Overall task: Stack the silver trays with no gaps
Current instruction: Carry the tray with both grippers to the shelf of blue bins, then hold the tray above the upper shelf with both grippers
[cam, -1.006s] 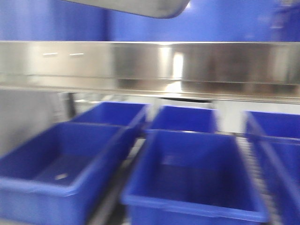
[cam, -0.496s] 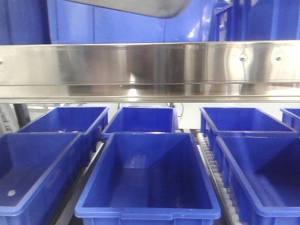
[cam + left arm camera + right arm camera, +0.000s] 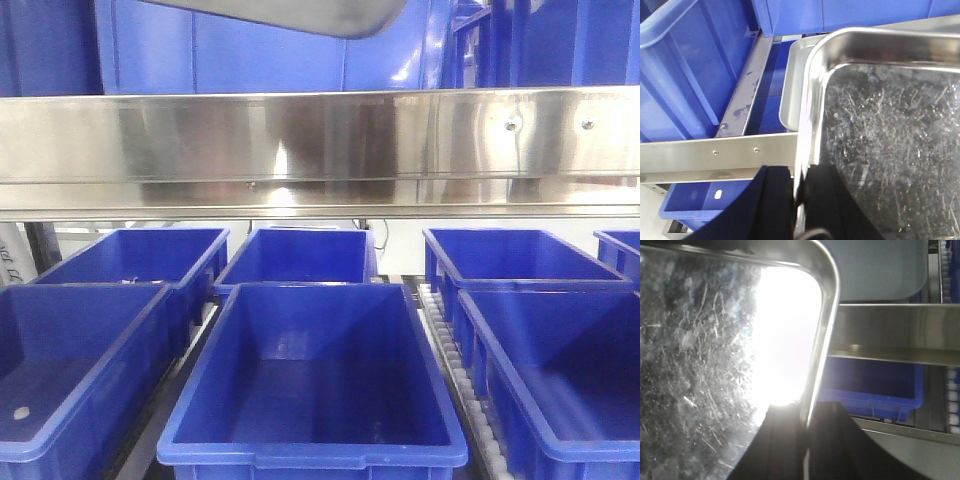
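The blue bins (image 3: 310,345) and steel rail (image 3: 250,135) have shifted leftward in the front view and sharpened.

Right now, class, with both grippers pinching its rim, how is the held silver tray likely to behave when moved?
Probably stiff: the held silver tray shows a straight rim though the left gripper and right gripper pinch only its edges. Likely slippery: the steel is polished and the rim thin. Its scratched floor suggests it is tough, not fragile.
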`<state>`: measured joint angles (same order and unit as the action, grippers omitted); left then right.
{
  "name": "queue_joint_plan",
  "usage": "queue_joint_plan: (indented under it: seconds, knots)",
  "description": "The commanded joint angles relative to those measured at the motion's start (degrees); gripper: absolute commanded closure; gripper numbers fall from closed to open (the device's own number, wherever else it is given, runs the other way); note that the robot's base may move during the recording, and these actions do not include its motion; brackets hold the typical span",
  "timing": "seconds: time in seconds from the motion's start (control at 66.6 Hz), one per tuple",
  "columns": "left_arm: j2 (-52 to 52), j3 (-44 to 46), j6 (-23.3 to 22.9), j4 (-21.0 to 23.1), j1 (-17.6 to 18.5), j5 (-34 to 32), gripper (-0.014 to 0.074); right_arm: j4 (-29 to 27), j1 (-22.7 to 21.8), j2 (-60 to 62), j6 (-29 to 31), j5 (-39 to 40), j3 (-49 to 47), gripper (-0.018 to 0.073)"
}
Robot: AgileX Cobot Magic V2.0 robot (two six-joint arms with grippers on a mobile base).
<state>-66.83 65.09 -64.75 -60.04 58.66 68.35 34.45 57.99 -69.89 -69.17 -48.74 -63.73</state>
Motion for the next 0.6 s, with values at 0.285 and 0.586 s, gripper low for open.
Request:
queue_joint_plan:
  seconds: [0.285,0.586]
  knots:
    - [-0.47,0.33,-0.4,0.29,0.96,-5.3,0.0613,0.41,0.99,0.25,1.02,23.96,-0.81,0.0582]
    - [-0.47,0.33,-0.4,0.29,0.96,-5.3,0.0613,0.41,0.99,0.25,1.02,23.96,-0.81,0.0582]
